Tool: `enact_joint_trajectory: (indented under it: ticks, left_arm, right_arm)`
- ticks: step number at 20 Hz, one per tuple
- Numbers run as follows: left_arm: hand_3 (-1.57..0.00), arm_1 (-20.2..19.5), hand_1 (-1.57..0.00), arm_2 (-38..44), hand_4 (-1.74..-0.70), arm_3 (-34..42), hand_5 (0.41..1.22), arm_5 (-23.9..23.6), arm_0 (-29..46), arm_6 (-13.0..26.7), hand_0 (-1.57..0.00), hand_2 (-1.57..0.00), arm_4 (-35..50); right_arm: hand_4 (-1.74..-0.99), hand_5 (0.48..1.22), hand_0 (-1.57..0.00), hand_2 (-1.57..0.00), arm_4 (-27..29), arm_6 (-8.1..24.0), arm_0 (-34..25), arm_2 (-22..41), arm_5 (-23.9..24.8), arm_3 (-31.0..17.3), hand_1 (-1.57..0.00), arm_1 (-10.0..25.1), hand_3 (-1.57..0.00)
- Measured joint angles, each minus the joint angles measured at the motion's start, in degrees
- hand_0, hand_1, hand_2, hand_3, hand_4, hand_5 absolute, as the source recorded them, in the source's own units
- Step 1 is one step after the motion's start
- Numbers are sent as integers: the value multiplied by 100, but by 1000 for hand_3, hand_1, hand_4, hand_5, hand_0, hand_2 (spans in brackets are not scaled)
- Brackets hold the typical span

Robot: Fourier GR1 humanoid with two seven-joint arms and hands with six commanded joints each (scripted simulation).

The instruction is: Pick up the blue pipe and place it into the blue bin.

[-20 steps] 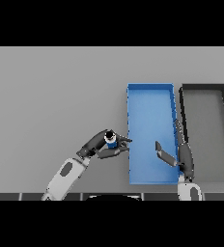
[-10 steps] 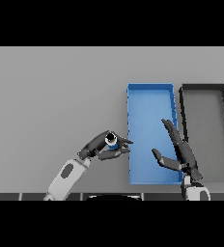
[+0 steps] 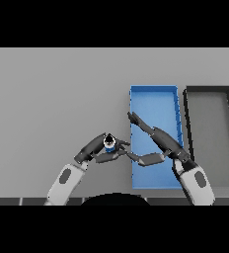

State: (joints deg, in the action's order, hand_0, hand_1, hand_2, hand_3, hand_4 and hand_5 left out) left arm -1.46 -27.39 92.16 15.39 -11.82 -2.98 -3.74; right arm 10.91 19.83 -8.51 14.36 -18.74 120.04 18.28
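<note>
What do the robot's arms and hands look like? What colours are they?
Both arms have smooth white rounded shells, each with a dark grey oval patch on the forearm and grey parts at the wrist. The left robot hand and the right robot hand are dark grey to black, with slim jointed fingers and a thumb. No cables or lettering show.

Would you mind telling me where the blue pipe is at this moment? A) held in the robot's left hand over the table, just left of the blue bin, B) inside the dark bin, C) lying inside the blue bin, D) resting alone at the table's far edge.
A: the left hand has its fingers curled round the blue pipe over the table, just left of the blue bin.
</note>
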Motion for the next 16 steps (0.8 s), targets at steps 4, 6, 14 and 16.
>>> enact_joint_trajectory:
  ticks: [4, 6, 14, 16]
  left_arm:
    - [-1571, 46, -1571, 127, -1464, -55, 1221, 157, -57, -47, -1571, -1571, 18]
    - [-1571, 101, -1571, 169, -1465, -38, 1221, 240, -27, 48, -1571, -1571, 64]
    - [-1571, 238, -1571, 278, -1465, -52, 1221, 446, 46, 91, -1571, -1571, -96]
    - [-1571, 282, -1571, 330, -1517, -166, 1221, 430, 40, 221, -1571, -1571, -223]
  right_arm:
    - [-1268, 555, 1, -46, 335, 349, -679, 339, -162, -59, 0, -174, 1]
    - [-1242, 551, 1, -52, 340, 494, -990, 490, -224, -136, -2, -243, 1]
    - [-1204, 497, -69, -166, 239, 919, -1945, 710, -469, -919, -108, -534, -44]
    - [-1278, 485, -323, -377, 183, 952, -2123, 781, -552, -1109, -362, -624, -242]
